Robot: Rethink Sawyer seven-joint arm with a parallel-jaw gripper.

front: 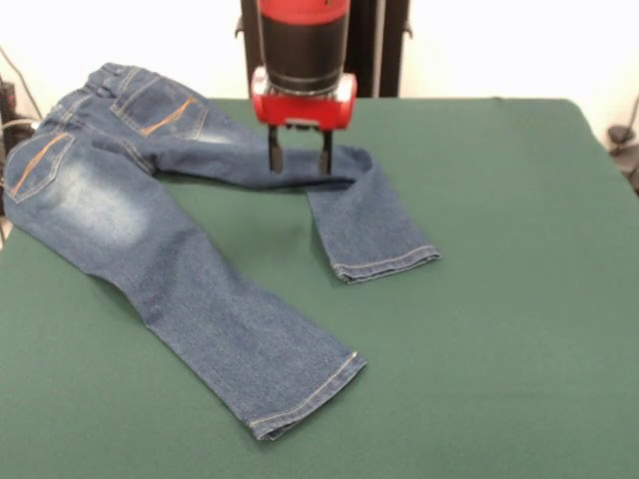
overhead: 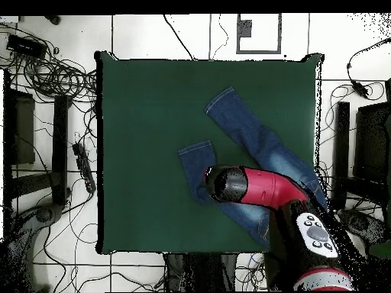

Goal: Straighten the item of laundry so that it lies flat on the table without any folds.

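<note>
The small blue denim jeans [front: 150,230] lie on the green table [front: 499,299], waistband at the far left near the table's edge, orange-stitched back pockets facing up. One leg runs straight toward the front. The other leg runs right, then bends sharply at a fold so its cuff [front: 384,264] points forward. My gripper [front: 299,158] hangs from the red and black arm, fingers open, just above the folded leg at the bend. In the overhead view the jeans [overhead: 244,126] show beside the arm, which covers the gripper and the fold.
The jeans' waist reaches the table's edge [overhead: 315,168] in the overhead view. Cables and equipment [overhead: 46,76] lie on the floor around the table. The black pedestal [front: 374,45] stands behind the table.
</note>
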